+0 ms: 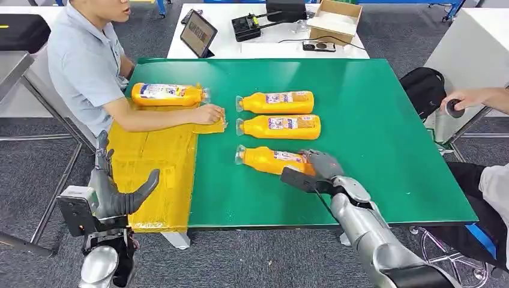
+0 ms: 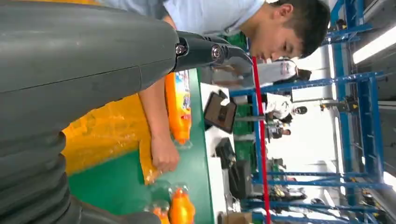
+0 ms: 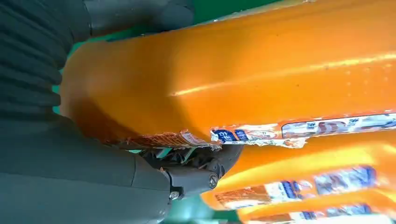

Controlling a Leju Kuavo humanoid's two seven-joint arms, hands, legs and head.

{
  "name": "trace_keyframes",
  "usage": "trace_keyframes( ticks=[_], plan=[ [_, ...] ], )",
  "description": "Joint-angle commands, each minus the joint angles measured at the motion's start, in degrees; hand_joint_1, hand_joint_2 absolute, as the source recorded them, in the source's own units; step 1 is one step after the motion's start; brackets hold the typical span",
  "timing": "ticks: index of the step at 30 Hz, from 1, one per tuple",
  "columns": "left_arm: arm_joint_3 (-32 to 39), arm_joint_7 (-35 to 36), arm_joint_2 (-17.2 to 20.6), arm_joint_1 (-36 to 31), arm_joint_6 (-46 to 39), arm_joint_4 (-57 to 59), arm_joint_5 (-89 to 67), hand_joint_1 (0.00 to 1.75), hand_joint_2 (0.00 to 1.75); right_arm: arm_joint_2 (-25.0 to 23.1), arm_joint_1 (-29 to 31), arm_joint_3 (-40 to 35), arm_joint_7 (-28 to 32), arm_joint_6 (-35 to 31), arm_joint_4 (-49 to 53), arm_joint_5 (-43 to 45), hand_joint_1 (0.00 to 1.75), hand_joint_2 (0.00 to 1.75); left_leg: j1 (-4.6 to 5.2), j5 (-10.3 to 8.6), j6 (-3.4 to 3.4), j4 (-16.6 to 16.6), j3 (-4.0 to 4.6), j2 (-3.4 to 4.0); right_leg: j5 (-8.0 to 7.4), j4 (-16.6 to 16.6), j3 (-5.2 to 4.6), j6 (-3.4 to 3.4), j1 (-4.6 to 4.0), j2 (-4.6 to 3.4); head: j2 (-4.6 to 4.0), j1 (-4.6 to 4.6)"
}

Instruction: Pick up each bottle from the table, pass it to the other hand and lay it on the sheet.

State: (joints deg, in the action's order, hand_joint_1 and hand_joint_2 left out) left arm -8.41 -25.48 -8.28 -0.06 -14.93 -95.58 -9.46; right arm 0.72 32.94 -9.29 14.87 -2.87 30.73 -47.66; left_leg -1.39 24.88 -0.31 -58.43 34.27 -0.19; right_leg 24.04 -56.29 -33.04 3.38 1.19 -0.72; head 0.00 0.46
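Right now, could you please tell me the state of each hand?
Left hand: open, holding nothing, beside the yellow sheet.
Right hand: fingers around the nearest bottle, which is held just off the table.

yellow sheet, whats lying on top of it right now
One orange bottle lies on its side at the far end of the yellow sheet. A person's hand presses the sheet's far corner, with the forearm across it. What the arm covers cannot be seen.

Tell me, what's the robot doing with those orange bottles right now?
Right hand on the nearest bottle. Left hand open over the yellow sheet. Person's hand on the sheet's far corner.
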Motion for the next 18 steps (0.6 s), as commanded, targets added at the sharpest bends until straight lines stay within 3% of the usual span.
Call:
trace_keyframes(
  ticks=[1, 4, 8, 12, 15, 18],
  plan=[
    [-2.42, -0.71, 1.42, 0.17, 2.44, 4.18, 2.84, 0.00, 1.75, -3.61, -11.36, 7.25, 12.74, 4.84, 5.02, 15.45, 1.75, 1.75, -0.04, -0.04, 0.03, 0.17, -0.13, -0.10, -0.02, 0.18, 0.41, -0.12, -0.07, 0.14, 0.00, 0.00],
    [-2.41, -0.53, 1.05, 0.82, 3.19, 4.07, 4.09, 0.00, 1.75, -4.35, -12.74, 7.78, 14.05, 3.51, 8.82, 18.45, 1.75, 1.75, -0.03, -0.02, 0.04, 0.10, -0.14, 0.01, 0.00, 0.08, 0.38, -0.10, -0.05, 0.03, 0.00, 0.00],
    [-3.28, 0.75, -1.33, 5.49, 7.38, 4.52, 11.44, 0.00, 1.75, -8.35, -19.60, 8.29, 16.44, -3.78, 26.61, 25.20, 1.75, 1.75, -0.06, 0.00, 0.05, 0.13, -0.08, 0.14, -0.01, 0.12, 0.32, -0.13, -0.08, -0.08, 0.00, -0.02],
    [-6.07, 0.03, -1.52, 8.23, 8.60, 5.22, 13.44, 0.00, 1.75, -9.81, -23.94, 6.03, 17.44, -8.41, 36.60, 28.85, 1.75, 1.75, 0.01, 0.04, 0.12, 0.14, 0.03, 0.09, 0.07, 0.08, 0.22, -0.22, -0.04, -0.04, 0.00, -0.02],
    [-6.55, -0.25, -1.53, 8.72, 8.58, 5.20, 13.53, 0.00, 1.75, -9.74, -24.45, 5.40, 17.07, -8.83, 37.63, 29.06, 1.75, 1.75, 0.02, 0.01, 0.07, 0.05, 0.63, 0.04, 0.05, -0.05, -0.28, -0.10, 0.01, -0.09, 0.00, -0.02],
    [-6.52, -0.23, -1.49, 8.66, 8.57, 5.16, 13.52, 0.00, 1.75, -9.61, -24.57, 5.40, 17.09, -8.80, 37.54, 29.05, 1.75, 1.75, 0.03, 0.05, 0.12, 0.06, 0.62, -0.07, 0.14, -0.01, -0.20, -0.13, 0.00, 0.08, 0.00, -0.04]
  ],
)
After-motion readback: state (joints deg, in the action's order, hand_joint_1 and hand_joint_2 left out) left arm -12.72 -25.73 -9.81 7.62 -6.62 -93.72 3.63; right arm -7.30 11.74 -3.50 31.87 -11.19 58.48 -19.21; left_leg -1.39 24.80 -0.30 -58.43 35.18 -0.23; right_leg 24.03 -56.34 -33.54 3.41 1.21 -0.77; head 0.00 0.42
